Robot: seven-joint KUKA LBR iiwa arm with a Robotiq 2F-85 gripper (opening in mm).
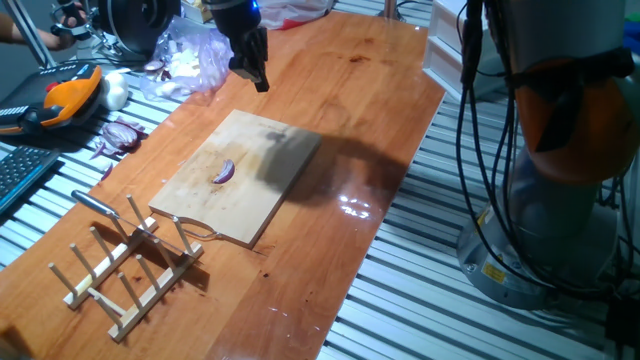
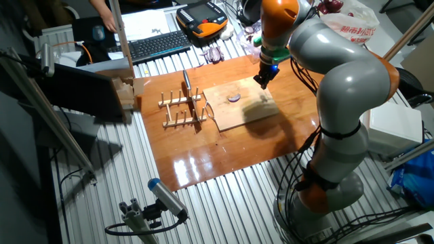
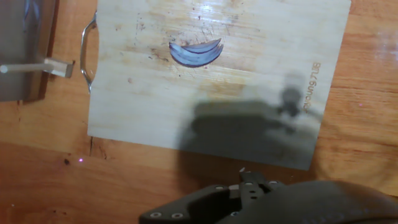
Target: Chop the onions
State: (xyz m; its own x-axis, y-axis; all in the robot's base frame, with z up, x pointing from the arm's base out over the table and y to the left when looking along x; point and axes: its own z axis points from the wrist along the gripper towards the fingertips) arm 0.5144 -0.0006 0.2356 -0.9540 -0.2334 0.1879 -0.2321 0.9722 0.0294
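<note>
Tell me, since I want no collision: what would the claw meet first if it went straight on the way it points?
Probably the wooden board, at its bare part beside the onion wedge; depth is unclear.

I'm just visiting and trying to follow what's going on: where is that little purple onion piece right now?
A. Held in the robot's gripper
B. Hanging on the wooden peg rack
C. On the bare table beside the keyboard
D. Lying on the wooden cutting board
D: the onion wedge lies flat on the cutting board, while the gripper hangs above the table, apart from it.
</note>
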